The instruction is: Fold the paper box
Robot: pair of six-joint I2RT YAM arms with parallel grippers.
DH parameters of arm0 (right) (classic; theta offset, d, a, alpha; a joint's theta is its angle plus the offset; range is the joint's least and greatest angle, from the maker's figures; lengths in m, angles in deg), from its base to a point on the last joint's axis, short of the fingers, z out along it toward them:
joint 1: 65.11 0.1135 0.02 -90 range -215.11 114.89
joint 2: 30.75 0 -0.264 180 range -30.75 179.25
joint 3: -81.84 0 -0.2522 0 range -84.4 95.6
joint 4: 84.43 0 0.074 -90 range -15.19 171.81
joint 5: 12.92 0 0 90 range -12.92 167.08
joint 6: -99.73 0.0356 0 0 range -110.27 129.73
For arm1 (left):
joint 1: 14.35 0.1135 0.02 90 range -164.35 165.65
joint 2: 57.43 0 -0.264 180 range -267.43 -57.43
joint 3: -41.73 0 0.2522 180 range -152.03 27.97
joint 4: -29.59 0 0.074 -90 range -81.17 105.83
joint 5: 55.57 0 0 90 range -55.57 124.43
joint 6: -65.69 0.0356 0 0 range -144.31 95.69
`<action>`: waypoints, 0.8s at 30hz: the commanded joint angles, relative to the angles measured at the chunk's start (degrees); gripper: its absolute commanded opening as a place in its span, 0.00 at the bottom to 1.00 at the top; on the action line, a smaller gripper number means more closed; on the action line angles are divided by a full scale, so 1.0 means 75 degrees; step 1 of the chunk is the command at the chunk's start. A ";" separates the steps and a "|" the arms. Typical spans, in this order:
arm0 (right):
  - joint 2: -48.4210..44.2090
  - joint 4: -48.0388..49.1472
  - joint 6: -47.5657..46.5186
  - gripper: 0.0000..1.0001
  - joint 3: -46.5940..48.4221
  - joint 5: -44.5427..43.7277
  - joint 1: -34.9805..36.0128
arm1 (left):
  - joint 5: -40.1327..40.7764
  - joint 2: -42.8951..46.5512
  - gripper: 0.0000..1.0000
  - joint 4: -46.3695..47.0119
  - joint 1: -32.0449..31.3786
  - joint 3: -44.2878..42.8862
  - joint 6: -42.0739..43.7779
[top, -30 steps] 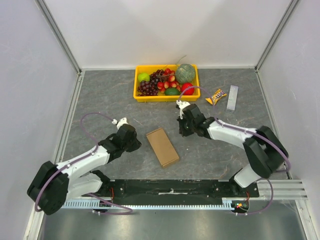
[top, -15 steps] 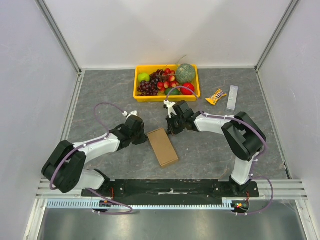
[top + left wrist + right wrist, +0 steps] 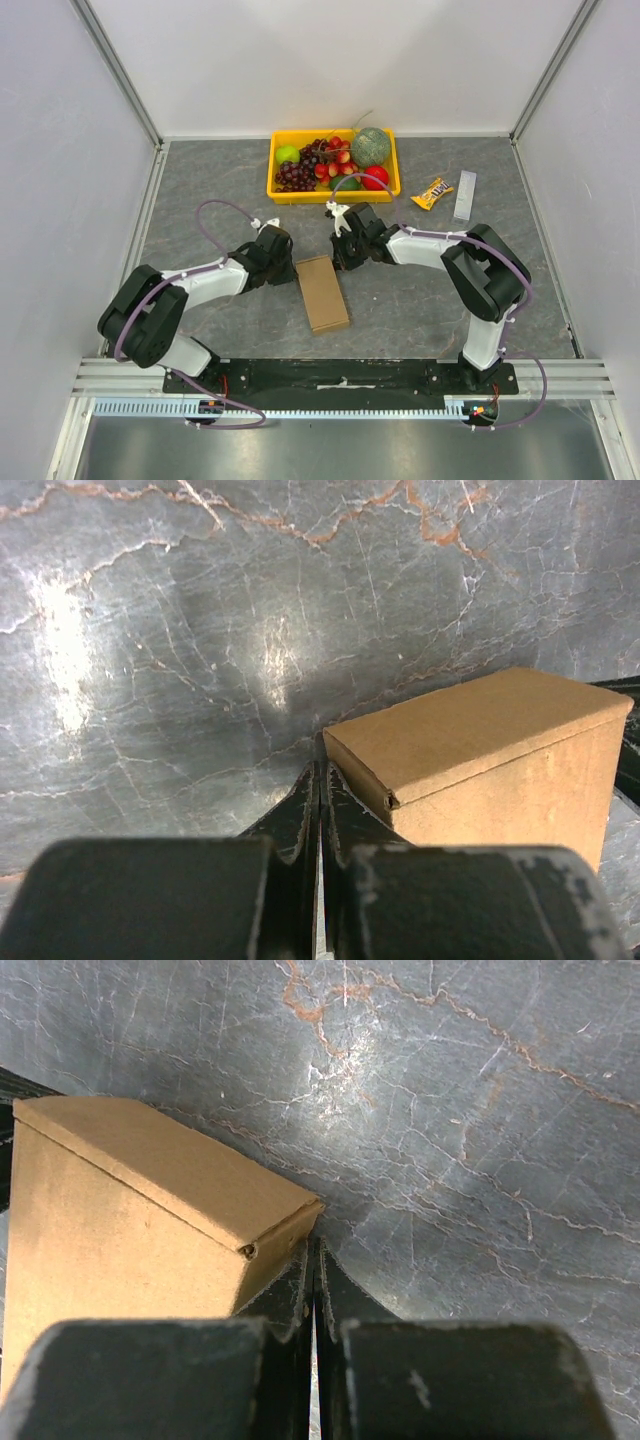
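Paper box [image 3: 322, 292] is folded shut into a carton, lying flat mid-surface [image 3: 430, 290], on the near side of the yellow fruit tray [image 3: 330, 197] and apart from it. Left hand [image 3: 320, 776] sits low at the box's far-left corner, fingers pressed together with nothing between them. Right hand [image 3: 313, 1256] mirrors it at the far-right corner, fingers also closed and empty; can't tell whether either actually touches the cardboard.

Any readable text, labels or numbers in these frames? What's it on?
No text is legible.
Paper box: plain brown, no print in any view.
Yellow-and-brown snack packet: printed, too small to read.
Grey strip beside it: no marks discernible.
Yellow tray: no label visible.
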 commanded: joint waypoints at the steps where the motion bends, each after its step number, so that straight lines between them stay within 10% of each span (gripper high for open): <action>1: 0.0243 0.0221 0.0256 0.00 0.0113 0.0304 0.0489 | -0.0630 -0.0383 0.02 0.0700 -0.0043 -0.0358 0.0293; 24: -0.2321 -0.0740 0.0888 0.03 -0.1748 -0.2401 0.0478 | -0.1032 -0.1497 0.02 0.0444 -0.0172 -0.1624 0.1359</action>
